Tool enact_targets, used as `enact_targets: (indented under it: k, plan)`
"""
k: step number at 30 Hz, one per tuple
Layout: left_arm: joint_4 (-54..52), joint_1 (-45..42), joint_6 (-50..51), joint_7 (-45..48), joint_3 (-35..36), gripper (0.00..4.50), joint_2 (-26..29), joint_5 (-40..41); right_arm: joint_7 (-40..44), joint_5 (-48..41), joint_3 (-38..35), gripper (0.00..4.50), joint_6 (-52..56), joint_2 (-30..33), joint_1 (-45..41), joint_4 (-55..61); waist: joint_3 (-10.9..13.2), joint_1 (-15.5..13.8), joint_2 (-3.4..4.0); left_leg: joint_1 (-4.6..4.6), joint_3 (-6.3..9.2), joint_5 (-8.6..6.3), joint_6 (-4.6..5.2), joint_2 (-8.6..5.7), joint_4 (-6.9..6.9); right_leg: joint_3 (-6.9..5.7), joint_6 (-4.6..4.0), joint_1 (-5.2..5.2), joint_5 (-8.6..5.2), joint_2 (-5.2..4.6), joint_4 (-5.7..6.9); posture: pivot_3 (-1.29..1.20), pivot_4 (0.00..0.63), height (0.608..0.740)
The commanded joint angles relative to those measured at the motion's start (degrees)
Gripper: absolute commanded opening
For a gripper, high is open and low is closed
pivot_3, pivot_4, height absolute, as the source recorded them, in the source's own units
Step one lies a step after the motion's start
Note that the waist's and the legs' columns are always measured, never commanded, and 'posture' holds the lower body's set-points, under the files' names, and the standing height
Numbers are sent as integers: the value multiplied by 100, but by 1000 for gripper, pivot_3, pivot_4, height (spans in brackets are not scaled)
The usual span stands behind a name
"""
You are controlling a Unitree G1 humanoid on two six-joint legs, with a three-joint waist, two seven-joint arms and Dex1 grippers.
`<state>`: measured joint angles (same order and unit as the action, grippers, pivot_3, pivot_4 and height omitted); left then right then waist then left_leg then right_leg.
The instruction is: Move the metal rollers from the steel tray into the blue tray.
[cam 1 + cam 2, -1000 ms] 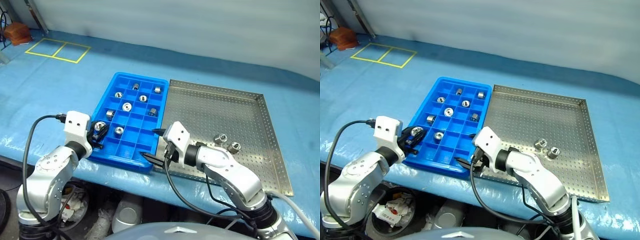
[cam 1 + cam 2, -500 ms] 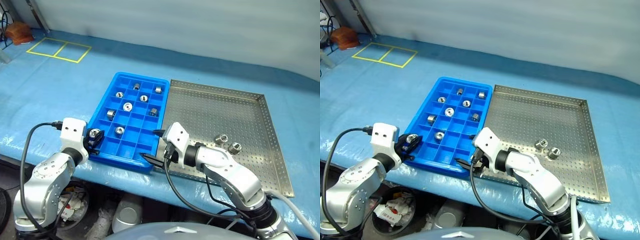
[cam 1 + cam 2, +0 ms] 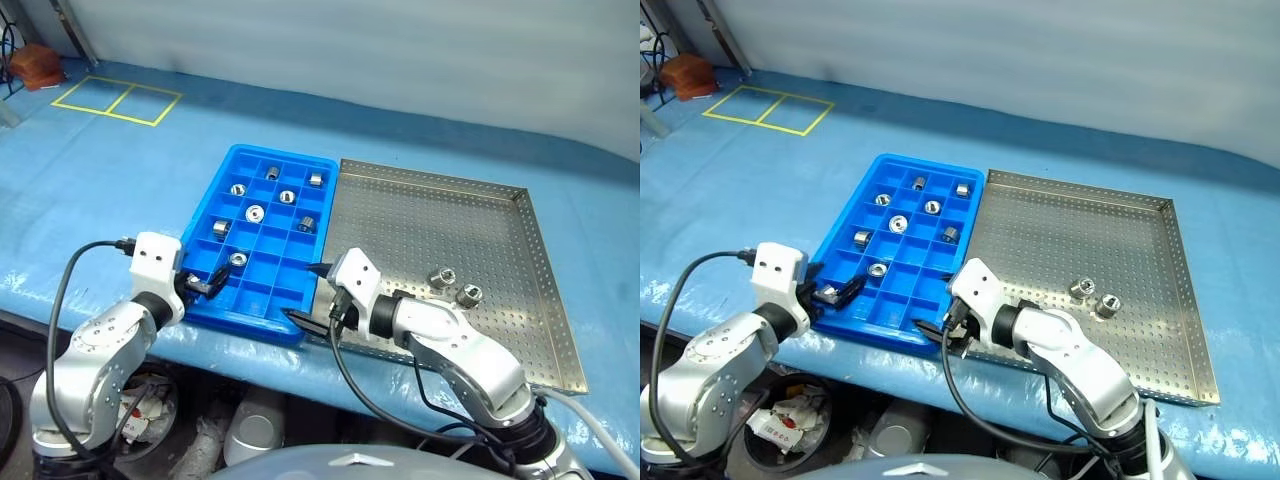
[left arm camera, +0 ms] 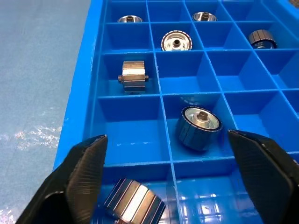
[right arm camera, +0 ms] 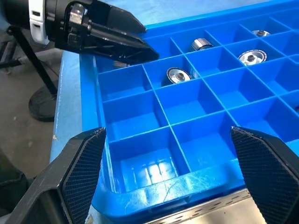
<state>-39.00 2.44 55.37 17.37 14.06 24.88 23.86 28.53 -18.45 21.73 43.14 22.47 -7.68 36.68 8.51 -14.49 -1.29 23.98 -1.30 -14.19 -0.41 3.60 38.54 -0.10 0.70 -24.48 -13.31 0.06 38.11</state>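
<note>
The blue tray (image 3: 262,243) lies left of the steel tray (image 3: 420,225), and several metal rollers (image 3: 255,212) sit in its compartments. Two more rollers (image 3: 441,277) stand on the steel tray near its middle. My left gripper (image 3: 205,285) is open over the blue tray's near left corner. A roller (image 4: 133,205) lies loose in the compartment just below it, with another roller (image 4: 198,127) one cell further in. My right gripper (image 3: 308,292) is open and empty at the blue tray's near right corner.
Both trays rest on a blue sheet close to the table's front edge (image 3: 250,345). Yellow tape squares (image 3: 115,100) mark the sheet at the far left. A black cable (image 3: 70,270) loops off my left wrist.
My left gripper lowered slightly over the blue tray's corner and opened, letting the roller drop into the near left compartment. The right gripper stayed where it was.
</note>
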Motion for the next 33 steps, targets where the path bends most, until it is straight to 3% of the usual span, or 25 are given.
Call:
enact_targets:
  k: [1, 6, 15, 23, 33]
  plan:
    - [-252, -296, -302, 337, 19, 4442, -46, 439, -104, -89, -248, 4500, 27, 4, 77, 390, 0, 8, 0, 0, 0, 0, 0, 0, 0, 0, 0, 0, 0, 0, 0, 331, 150, 740]
    - [-167, -808, -498, 1057, -364, 4442, 88, 1020, -360, -86, -616, 4500, 171, 31, 295, 674, 1, 90, 1, 5, 1, 0, 0, -3, 0, 0, 1, 1, 1, -1, -6, 270, 150, 740]
    - [1120, -2071, -962, 2040, -1463, 4442, 432, 784, -1031, -50, -1602, 4500, 488, 59, 1229, 1602, 3, 651, 6, 2, 2, 1, 3, -7, 1, 4, 3, 6, 2, 0, -6, 130, 150, 740]
    - [2712, -3279, -1697, 2299, -2534, 4442, -145, 52, -1659, 77, -2246, 4500, 712, -94, 2118, 2245, 3, 1215, 6, -9, -4, 0, 5, -8, 0, 25, 20, 8, 12, 7, -1, -3, 150, 740]
    - [4357, -4039, -2461, 2552, -3262, 4442, -877, -809, -2159, 37, -2197, 4500, 377, -187, 2653, 2332, 2, 1532, 7, -27, -37, 0, 7, -7, -1, 69, 22, 5, 13, 16, 7, -90, 150, 740]
